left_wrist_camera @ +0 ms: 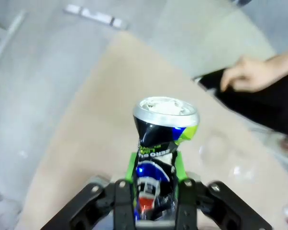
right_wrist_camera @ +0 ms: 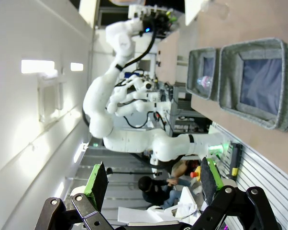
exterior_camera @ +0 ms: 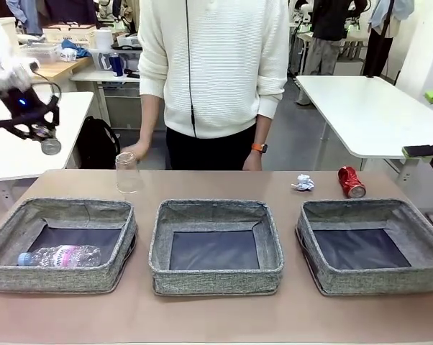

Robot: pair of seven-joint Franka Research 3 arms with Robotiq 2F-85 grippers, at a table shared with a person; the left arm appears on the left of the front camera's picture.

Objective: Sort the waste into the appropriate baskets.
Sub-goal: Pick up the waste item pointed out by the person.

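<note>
The left gripper, a black two-finger claw, hung at the upper-left edge of the front view. The white arm behind it was blurred and cut off by the frame, and only a round silvery end of its load showed there. The left wrist view showed the load plainly. The green pads were clamped on a crushed dark can, which was black with blue, red and yellow-green print. It was pinched in at the waist, with its silver end pointing away from the wrist. Its lower part was hidden between the fingers, and the print was too smeared to read. The can was held in the air at the table's left end, well above the left basket.

The right gripper stood with its jaws spread wide and nothing between them. In the front view both green-padded fingers poked in at the right edge.

On the tan table stood three shallow grey woven-fabric bins with dark bases: the left basket, the middle basket and the right basket. A clear plastic bottle with a pink label lay on its side in the left basket. Beyond that basket a clear plastic cup stood upside down. The person's hand was just behind its top, and whether it touched the cup could not be told. Beyond the right basket lay a crumpled white paper ball and a crushed red can, near each other but apart.
</note>
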